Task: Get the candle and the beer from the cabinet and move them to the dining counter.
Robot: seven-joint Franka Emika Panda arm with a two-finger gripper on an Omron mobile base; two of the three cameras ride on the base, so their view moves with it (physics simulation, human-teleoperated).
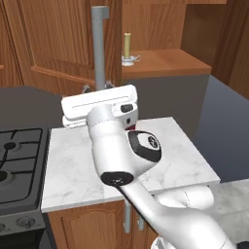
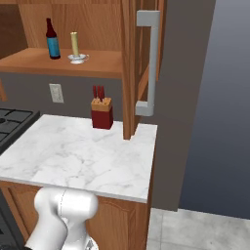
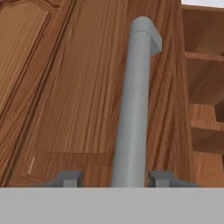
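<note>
Even, soft rendered lighting throughout; faint shadow beneath the cabinet (image 2: 97, 63) shelf on the grey wall (image 2: 29, 93), no glare, slightly coarse, pixelated edges, no focus blur.

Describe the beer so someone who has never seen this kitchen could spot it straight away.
Look at the open wood-brown cabinet above the small marble worktop. On its shelf, left of the door's silver bar handle, two things stand side by side. The beer is the left one: a dark brown bottle with a narrow neck and blue label, unlike the pale yellow candle on its right.
</note>
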